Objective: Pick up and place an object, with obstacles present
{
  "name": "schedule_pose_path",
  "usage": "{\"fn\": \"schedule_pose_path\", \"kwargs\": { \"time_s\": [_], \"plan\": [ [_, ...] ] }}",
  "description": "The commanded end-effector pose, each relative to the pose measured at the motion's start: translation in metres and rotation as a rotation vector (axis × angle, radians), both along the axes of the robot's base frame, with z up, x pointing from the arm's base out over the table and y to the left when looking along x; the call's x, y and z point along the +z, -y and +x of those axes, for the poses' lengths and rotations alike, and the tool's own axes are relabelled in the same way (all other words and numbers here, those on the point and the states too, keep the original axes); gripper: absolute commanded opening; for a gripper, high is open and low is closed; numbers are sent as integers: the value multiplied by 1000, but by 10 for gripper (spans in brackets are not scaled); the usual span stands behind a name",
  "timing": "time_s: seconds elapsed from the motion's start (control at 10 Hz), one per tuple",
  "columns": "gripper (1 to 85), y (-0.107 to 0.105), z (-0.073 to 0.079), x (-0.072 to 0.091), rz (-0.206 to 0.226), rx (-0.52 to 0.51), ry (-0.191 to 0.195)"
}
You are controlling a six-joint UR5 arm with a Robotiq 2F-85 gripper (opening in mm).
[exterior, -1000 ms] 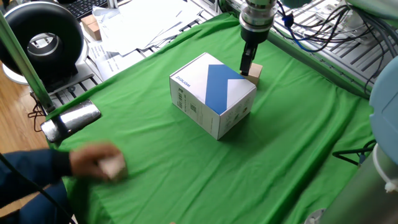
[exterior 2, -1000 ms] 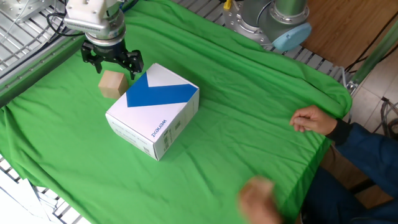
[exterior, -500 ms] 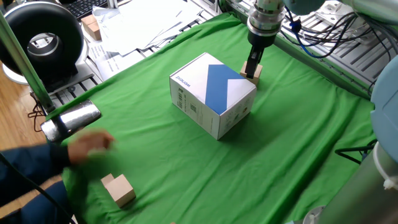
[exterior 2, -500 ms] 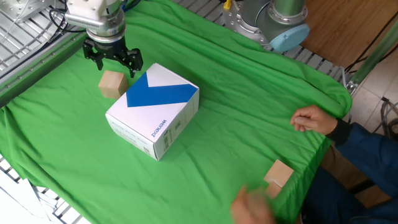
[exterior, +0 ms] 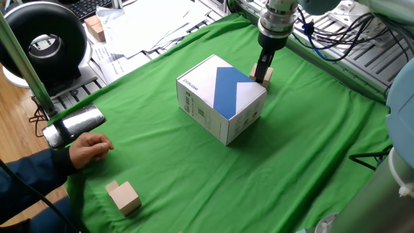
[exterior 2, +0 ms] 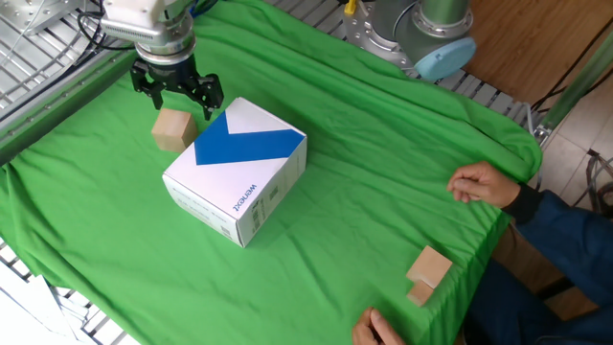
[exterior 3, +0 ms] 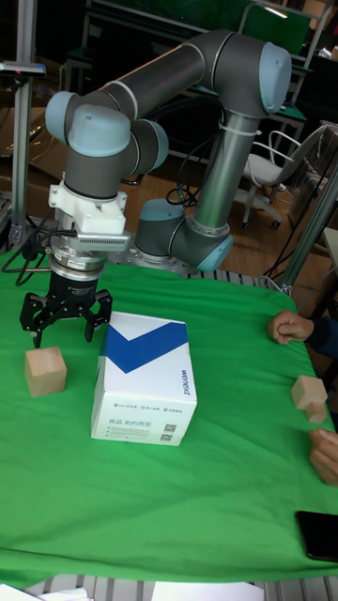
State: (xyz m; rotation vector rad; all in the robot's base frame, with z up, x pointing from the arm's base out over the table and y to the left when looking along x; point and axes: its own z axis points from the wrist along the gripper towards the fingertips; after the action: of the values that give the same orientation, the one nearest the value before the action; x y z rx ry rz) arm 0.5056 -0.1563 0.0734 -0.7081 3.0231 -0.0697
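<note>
Meanwhile the person's hand (exterior: 90, 147) has pulled back from the tan wooden block with a smaller piece joined on (exterior: 123, 197), which a second ago was still under the fingers and now sits alone on the green cloth of the worktop (exterior: 304, 149), far from the pincer (exterior 2: 177, 92) on the person's edge. The pincer has drifted only a little over that second; it hangs with fingers spread and nothing between them, low over the cloth. The plain light-tan wooden cube (exterior 2: 173, 128) rests on the cloth just beside and slightly below the pincer, not yet between its fingers, as the tall view shows best. The large white cardboard box with a blue diagonal band on top (exterior 2: 239, 172) stands right next to the pincer on its other side, close to the cube, so the descent looks tight. Judging from this, the pick is not begun; the added block is a distractor, well apart. Writing: the top of the box bears a short blue brand word, too small to read surely, and the sides small printed codes, illegible.
</note>
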Motion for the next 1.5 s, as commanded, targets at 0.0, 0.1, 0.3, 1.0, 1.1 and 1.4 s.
{"fn": "schedule_pose_path", "kwargs": {
  "time_s": [0.0,0.1,0.3,1.0,1.1,1.4],
  "plan": [
    [850,0,6,2,3,7,22],
    [850,-3,10,2,18,-6,40],
    [850,-6,12,2,27,-10,48],
    [850,6,28,-15,57,27,33],
    [850,10,31,-18,63,31,33],
    [850,18,40,-31,60,42,42]
  ]
}}
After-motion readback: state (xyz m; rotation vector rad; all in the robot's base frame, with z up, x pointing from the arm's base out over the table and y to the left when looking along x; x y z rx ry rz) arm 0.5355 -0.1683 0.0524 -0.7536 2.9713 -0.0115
